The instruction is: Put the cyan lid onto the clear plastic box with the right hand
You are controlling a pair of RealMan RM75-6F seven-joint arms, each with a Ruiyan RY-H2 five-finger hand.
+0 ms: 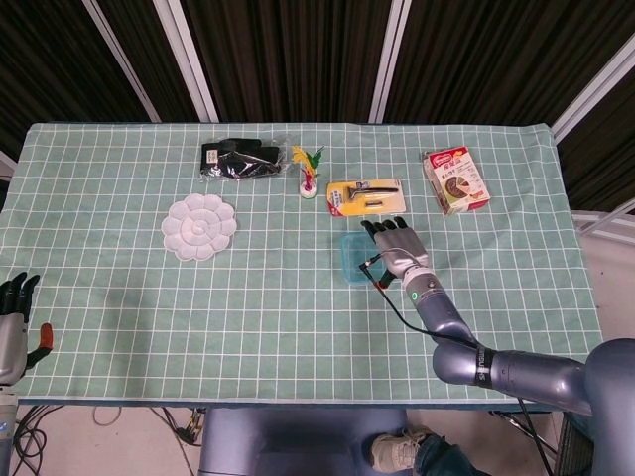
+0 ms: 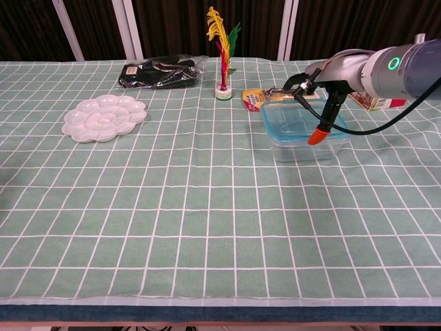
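Cyan lid (image 2: 296, 121) under right hand (image 1: 398, 245)

head view high, looking down, chest view low, nearer, perhaps level, sharing table (image 1: 298, 297)

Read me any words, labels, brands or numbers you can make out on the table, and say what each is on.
None can be read.
Red and white box: printing too small and blurred.
Yellow blister card: any print is illegible.
Black packet: no legible text.

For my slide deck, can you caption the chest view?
Right hand over cyan lid sitting on clear plastic box.
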